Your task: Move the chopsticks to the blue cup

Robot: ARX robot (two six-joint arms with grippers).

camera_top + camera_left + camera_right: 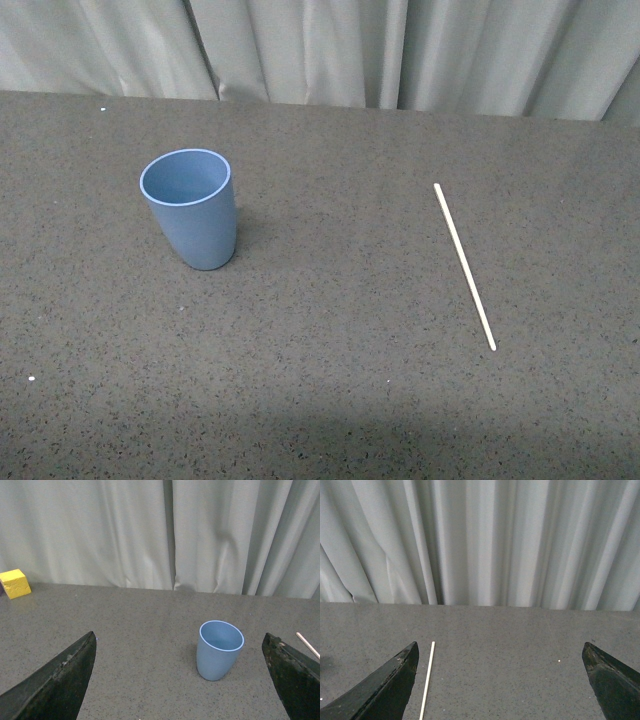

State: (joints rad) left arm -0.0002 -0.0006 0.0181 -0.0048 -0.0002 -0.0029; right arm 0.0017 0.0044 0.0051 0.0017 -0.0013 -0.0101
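Well, starting far left: a yellow block [15, 583] at the back edge of the grey table [330, 400], close to the pale curtain [300, 50], caught only by the left wrist camera and well apart from everything else. Next, the blue cup [190, 210], upright on the left half of the table, mouth open, seemingly empty, touched by nothing. Left gripper [179, 636] spread wide and holding nothing, dark fingers [60, 685] to either side of the view, cup showing between and beyond them. Further right, well apart from the cup, the chopsticks [464, 266]: a single thin cream-white stick lying flat on the right half of the table, slanting from its far end to a near end slightly further right. Right gripper [500, 645] likewise spread wide and empty, stick close by one finger, not centred between the two. Probably very light and stiff, yet smooth, narrow and flush against the surface, so likely to roll or skid away under closing pads. Best taken near the middle, jaws set across its length, pinched low and firmly enough to stop any pivoting. Afterwards, tilting upright needed before lowering into the cup. Longer than the cup's height, so likely to end up leaning on the rim. Care also against nudging so light-looking a cup.
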